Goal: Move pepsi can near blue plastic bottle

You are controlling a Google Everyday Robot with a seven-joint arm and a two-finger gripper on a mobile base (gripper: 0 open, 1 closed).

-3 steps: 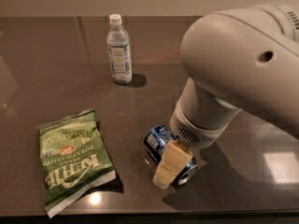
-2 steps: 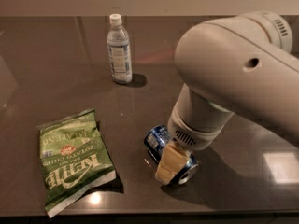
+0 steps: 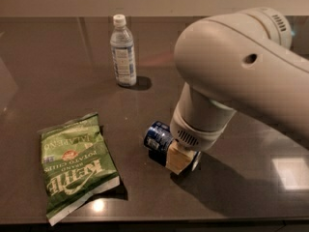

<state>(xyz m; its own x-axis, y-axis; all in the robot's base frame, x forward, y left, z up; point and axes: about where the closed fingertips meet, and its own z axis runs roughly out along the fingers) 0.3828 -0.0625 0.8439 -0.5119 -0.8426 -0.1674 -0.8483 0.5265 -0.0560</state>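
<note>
On the dark table (image 3: pixel 58 81), the down-bent arm's fingers (image 3: pixel 179 159) clasp the pepsi can (image 3: pixel 157 137).

The dark, glossy counter (image 3: pixel 58 86) carries three things. The blue plastic bottle (image 3: pixel 123 52) stands upright toward the far side. A green chip bag (image 3: pixel 75 170) lies flat at the near left. The pepsi can (image 3: pixel 158 137) sits low near the middle, right of the bag and well apart from the bottle. The gripper (image 3: pixel 177 159) is down against the can's right side.
</note>
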